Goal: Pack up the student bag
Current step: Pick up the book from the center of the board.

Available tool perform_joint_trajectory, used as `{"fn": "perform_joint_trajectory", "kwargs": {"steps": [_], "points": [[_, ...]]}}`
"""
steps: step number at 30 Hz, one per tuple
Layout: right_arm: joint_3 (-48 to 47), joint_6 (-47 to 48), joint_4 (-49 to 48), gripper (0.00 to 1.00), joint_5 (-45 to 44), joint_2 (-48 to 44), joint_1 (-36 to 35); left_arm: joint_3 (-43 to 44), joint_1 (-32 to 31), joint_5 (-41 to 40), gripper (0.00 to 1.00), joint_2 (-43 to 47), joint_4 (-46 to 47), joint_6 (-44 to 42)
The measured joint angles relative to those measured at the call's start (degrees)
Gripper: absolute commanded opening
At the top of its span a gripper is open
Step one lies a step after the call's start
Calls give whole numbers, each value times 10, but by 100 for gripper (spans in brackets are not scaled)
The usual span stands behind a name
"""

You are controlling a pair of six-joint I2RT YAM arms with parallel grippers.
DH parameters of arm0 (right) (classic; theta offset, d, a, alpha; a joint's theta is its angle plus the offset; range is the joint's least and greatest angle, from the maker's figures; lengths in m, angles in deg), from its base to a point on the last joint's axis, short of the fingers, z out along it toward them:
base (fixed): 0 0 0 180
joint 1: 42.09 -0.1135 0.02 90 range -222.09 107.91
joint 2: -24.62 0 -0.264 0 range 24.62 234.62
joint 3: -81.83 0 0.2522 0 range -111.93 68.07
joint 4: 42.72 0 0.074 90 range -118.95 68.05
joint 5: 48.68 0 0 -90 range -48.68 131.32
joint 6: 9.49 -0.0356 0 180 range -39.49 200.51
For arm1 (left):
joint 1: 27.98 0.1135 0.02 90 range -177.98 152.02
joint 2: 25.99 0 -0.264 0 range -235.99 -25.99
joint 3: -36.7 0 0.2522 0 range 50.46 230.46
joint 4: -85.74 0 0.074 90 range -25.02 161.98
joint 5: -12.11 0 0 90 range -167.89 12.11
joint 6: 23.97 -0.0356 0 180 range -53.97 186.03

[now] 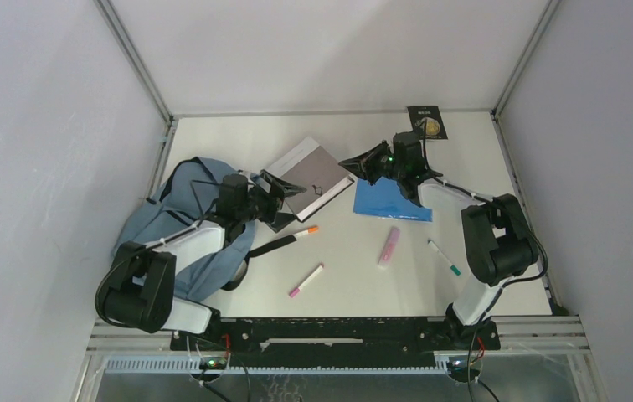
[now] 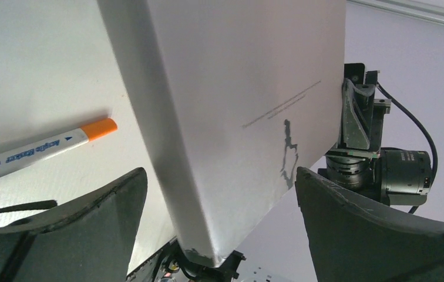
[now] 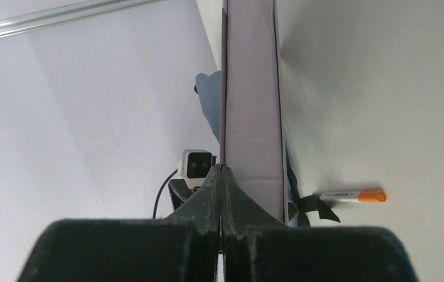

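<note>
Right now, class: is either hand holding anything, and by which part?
The right hand, shut, seems to pinch the grey book by a thin edge at its corner. The left hand stands open around the opposite corner, not gripping.

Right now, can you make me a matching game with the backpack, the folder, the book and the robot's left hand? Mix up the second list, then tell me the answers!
Column one:
1. student bag
2. folder
3. book
4. left hand

Column two:
a. wide open
b. bright blue, lying flat
c. blue-grey, by the table's left edge
d. grey cover, white page edges

Pairs: 1-c, 2-b, 3-d, 4-a
</note>
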Motion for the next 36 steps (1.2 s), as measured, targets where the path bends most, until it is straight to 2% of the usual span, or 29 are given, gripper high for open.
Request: {"fn": "perform_joint_trajectory", "kwargs": {"steps": [11,23,26,32,34,36], "points": [[7,-17,-7,0,1,3,5,-25,-3,-3,100,3,7,2],[8,-28,-16,0,5,13,1,-25,-11,-3,100,-58,100,33],[12,-29,-18,0,5,15,-3,-25,-12,-3,97,-63,119,42],[36,-29,-26,0,5,15,-4,-23,-12,-3,82,-62,144,47],[45,-27,-27,0,5,15,-4,-21,-11,-3,70,-62,146,47],[49,-26,-26,0,5,15,-3,-17,-10,-4,51,-62,146,50]]}}
